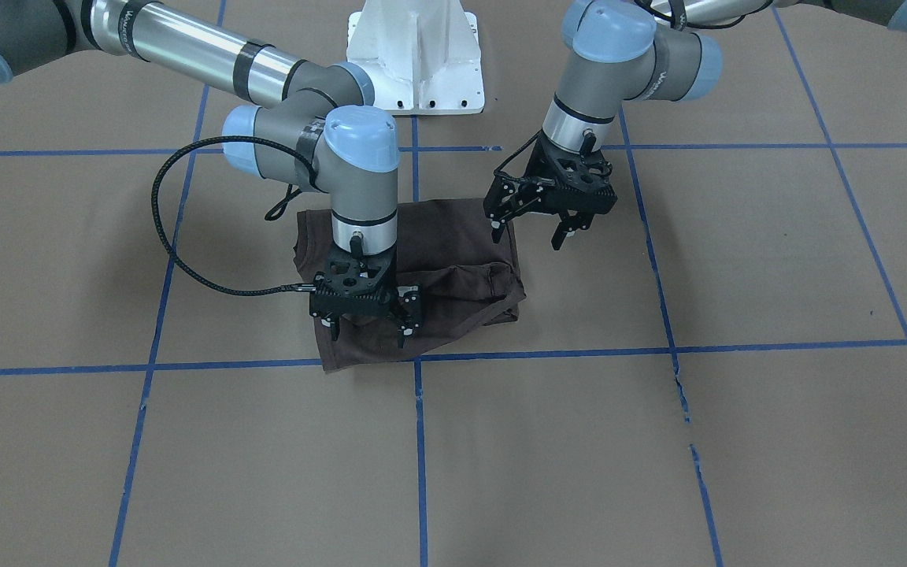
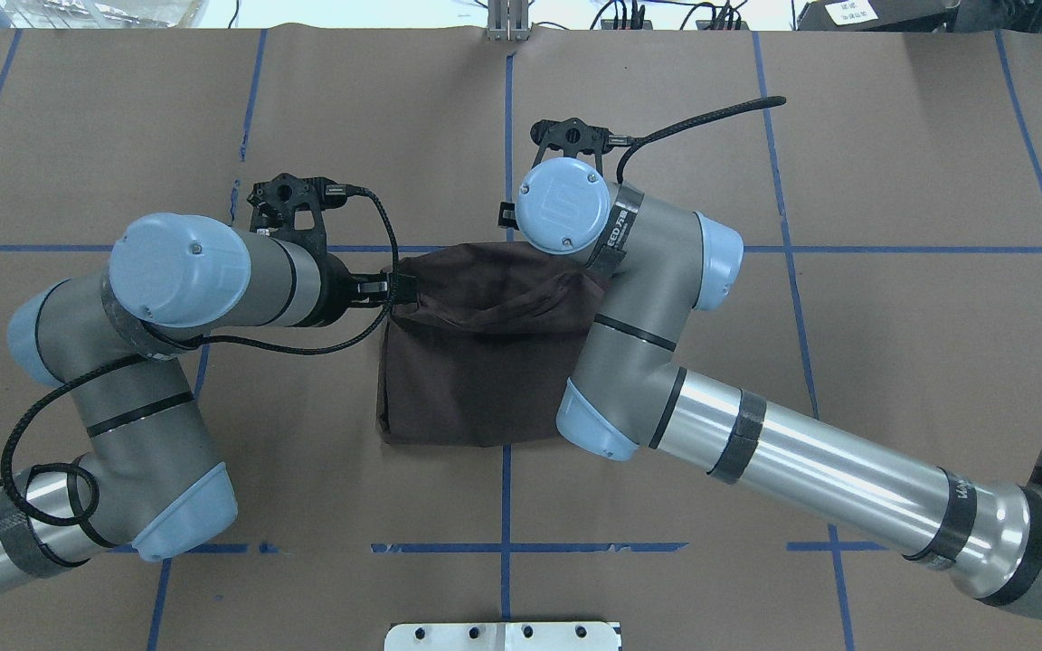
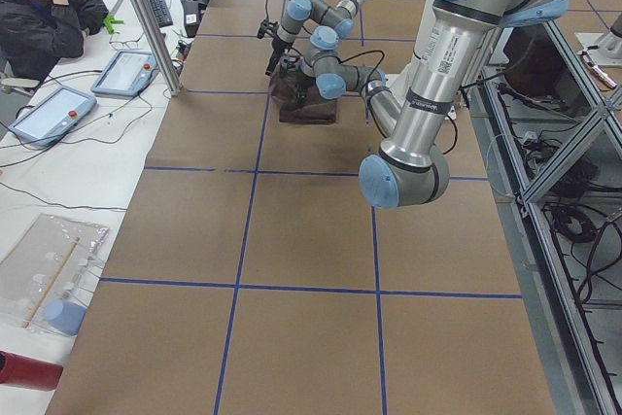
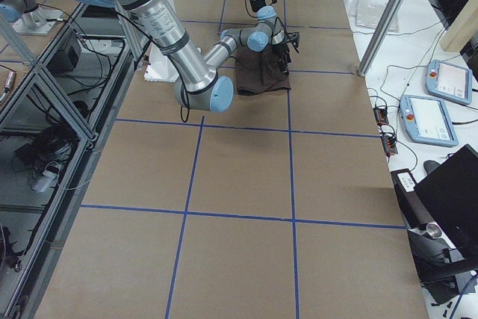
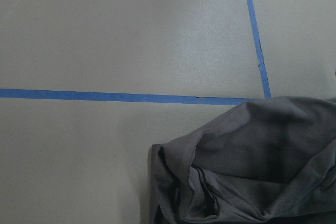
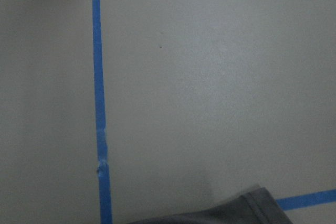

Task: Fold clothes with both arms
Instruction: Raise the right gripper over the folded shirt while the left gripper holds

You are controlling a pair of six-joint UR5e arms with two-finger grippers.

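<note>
The dark brown T-shirt lies folded into a rough rectangle at the table's middle, with a crumpled ridge along its far side. My right gripper points down over the shirt's corner on the operators' side, jaws open and holding nothing. My left gripper hangs open and empty just above the shirt's edge, at the corner nearer the robot. The shirt also shows in the left wrist view and as a small corner in the right wrist view. No fingers show in the wrist views.
The table is covered in brown paper with a grid of blue tape lines. The white base pedestal stands at the robot's side. An operator sits at a side bench with tablets.
</note>
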